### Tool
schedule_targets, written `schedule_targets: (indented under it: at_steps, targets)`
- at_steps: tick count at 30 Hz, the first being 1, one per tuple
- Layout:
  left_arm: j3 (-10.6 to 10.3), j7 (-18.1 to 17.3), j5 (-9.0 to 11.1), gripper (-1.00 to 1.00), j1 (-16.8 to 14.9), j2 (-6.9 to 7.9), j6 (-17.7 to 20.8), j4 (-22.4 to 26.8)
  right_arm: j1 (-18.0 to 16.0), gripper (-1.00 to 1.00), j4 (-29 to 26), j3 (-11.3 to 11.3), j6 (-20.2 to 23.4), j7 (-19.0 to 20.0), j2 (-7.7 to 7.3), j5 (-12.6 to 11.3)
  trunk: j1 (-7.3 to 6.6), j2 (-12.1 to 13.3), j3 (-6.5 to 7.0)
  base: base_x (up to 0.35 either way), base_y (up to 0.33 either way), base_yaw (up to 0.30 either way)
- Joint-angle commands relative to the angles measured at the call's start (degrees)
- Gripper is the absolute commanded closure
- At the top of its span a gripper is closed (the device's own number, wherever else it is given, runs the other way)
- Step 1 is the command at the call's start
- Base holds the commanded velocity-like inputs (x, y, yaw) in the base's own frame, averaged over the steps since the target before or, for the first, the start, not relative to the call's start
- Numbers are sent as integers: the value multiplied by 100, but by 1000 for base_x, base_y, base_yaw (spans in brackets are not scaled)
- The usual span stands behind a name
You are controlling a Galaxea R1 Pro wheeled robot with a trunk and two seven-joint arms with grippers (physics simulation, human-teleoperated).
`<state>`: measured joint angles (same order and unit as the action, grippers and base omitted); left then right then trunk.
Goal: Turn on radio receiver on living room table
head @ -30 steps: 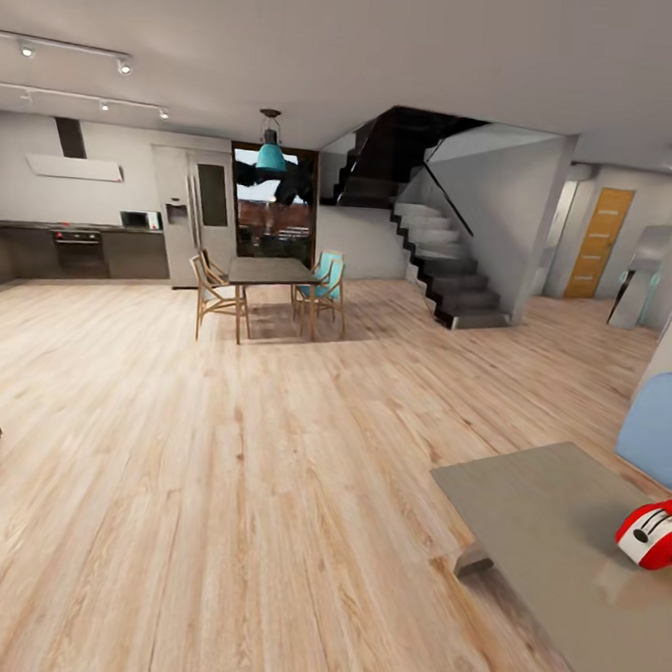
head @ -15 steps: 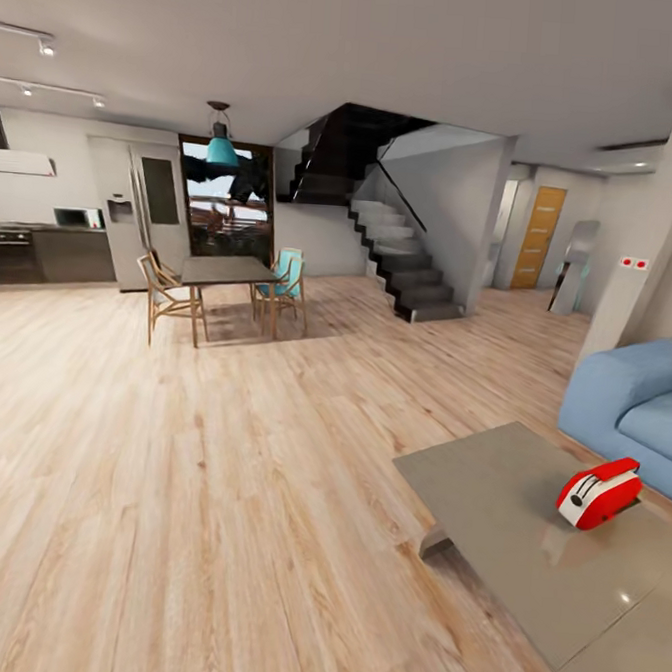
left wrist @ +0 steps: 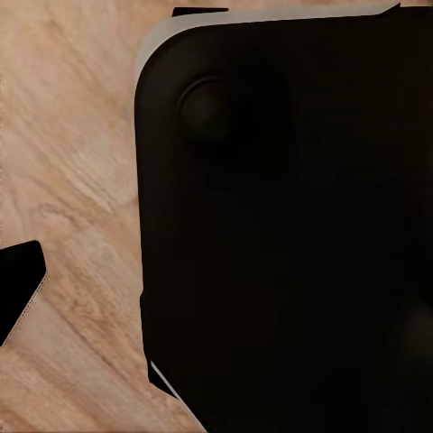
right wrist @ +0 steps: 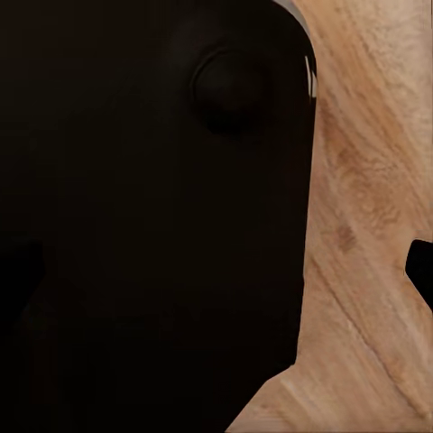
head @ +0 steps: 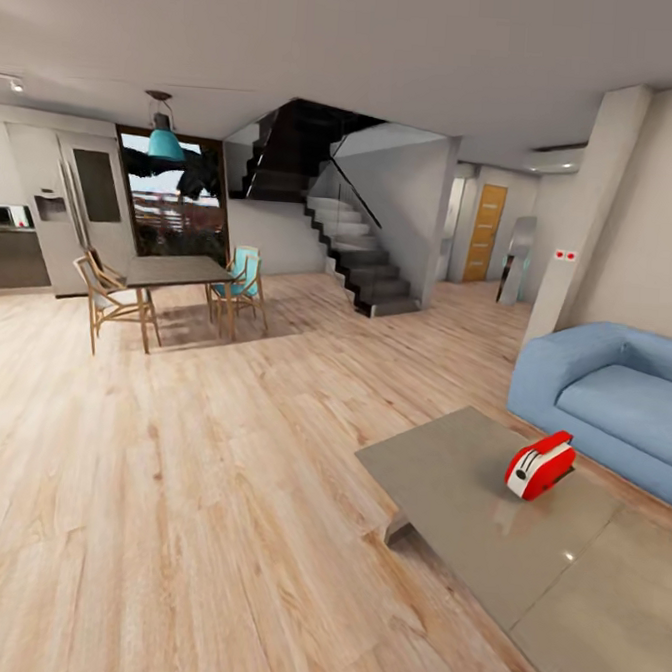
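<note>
Ahead, at about two o'clock in the head view, the radio receiver (head: pixel 539 467) stands on the table (head: pixel 446 484), near the table's far edge and well in from its nearest corner; its red body with white trim is tilted, one end raised toward the sofa (head: pixel 612 395); the glossy grey-taupe top shows a faint reflection beneath it. Just beyond the table, at two to three o'clock, the blue sofa sits against a beige wall; the light wood plank floor (head: pixel 197 467) of the living room spreads from six o'clock up to the far wall. At eleven o'clock a dark dining table (head: pixel 175 270) stands with wooden chairs (head: pixel 103 295) and a teal-cushioned chair (head: pixel 242 279), under a teal pendant lamp (head: pixel 166 144); at twelve o'clock a dark staircase (head: pixel 357 247) climbs beside a grey wall; at one o'clock an orange door (head: pixel 486 233) shows down a hallway.

Both wrist views look onto a large black rounded body (left wrist: pixel 289 225) (right wrist: pixel 153 216) close to the lens, with plank floor beside it; the fingers of either gripper cannot be made out there, so how far they are spread, or whether they touch or hold anything, I cannot tell.
</note>
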<state>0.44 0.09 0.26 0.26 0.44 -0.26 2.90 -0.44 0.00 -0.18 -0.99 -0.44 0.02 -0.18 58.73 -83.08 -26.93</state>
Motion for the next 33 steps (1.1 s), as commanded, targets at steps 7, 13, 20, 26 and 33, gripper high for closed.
schedule_targets:
  at_steps: [7,13,20,26,33]
  targets:
    - [4,0,0,-100,0,0,0,0,0,-100,0,0,-6,0,-2,0,0,0,0,0,0,-282]
    - [1,0,0,-100,0,0,0,0,0,-100,0,0,-7,0,-2,0,0,0,0,0,0,-282]
    - [3,0,0,-100,0,0,0,0,0,-100,0,0,-7,0,-1,0,0,0,0,0,0,-282]
    - [2,0,0,-100,0,0,0,0,0,-100,0,0,-7,0,-2,0,0,0,0,0,0,-282]
    - [0,0,0,-100,0,-3,7,0,0,-100,0,-2,-6,-1,-10,-1,0,0,0,0,0,-166]
